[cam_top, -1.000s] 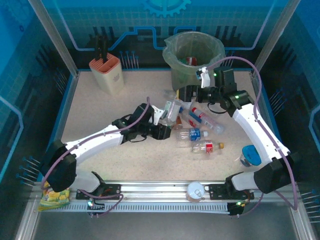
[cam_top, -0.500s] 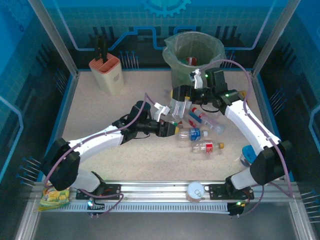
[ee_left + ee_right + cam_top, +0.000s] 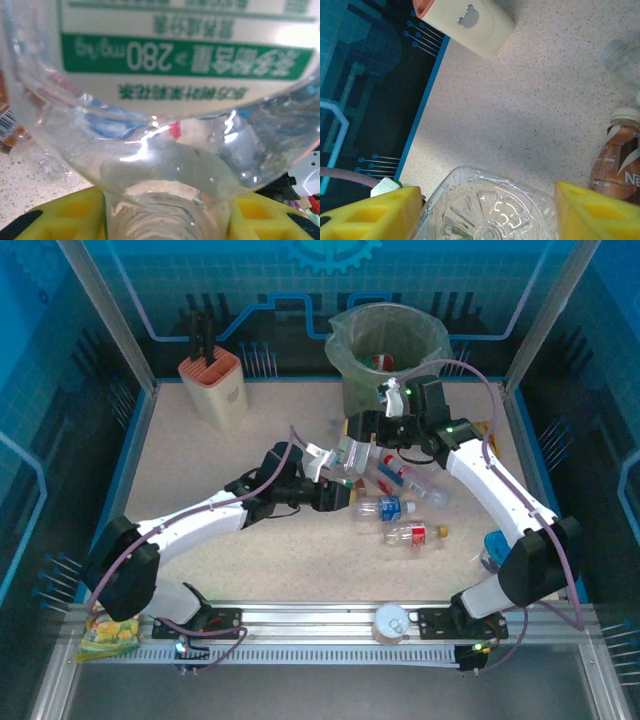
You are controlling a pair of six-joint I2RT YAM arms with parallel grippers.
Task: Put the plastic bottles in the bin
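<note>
A clear bottle [image 3: 350, 454] with a white and green label hangs over the table's middle, held from both ends. My left gripper [image 3: 337, 480] is shut on its neck; in the left wrist view the bottle [image 3: 170, 145] swells out above the yellow fingers [image 3: 70, 215]. My right gripper [image 3: 366, 432] has its yellow fingers [image 3: 380, 212] against both sides of the bottle's square base [image 3: 492, 210]. The grey bin [image 3: 345, 352] with its greenish liner stands just behind, a red-labelled bottle [image 3: 378, 361] inside. More bottles [image 3: 386, 508] lie on the table to the right.
The peach knife block [image 3: 213, 386] stands at the back left and appears in the right wrist view as knife block [image 3: 465, 20]. A brown bottle [image 3: 618, 160] lies right of the held one. A blue-lidded cup [image 3: 498, 548] and a snack bag [image 3: 108, 633] sit near the front.
The left arm lifted the clear bottle up and right. The right gripper swung from beside the bin down and left onto the bottle's base, then nearly stopped.
</note>
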